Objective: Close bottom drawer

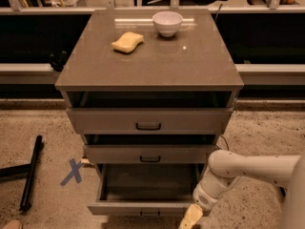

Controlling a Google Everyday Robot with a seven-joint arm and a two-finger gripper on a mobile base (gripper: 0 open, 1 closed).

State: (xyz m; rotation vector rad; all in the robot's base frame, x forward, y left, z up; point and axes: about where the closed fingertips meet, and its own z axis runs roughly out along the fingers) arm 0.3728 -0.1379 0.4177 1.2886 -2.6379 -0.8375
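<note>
The bottom drawer (143,208) is pulled out from the grey-beige cabinet, its inside bare and dark, its small dark handle (149,214) at the lower frame edge. The middle drawer (150,154) and top drawer (148,120) above it stand slightly out. My gripper (190,218), with cream-coloured fingers, is at the right end of the bottom drawer's front panel, at the lower frame edge. My white arm (252,168) reaches in from the right.
On the cabinet top (147,61) lie a yellow sponge (127,42) and a white bowl (167,23). A blue X mark (72,171) is on the speckled floor to the left, beside a black bar (29,173). A dark counter runs behind.
</note>
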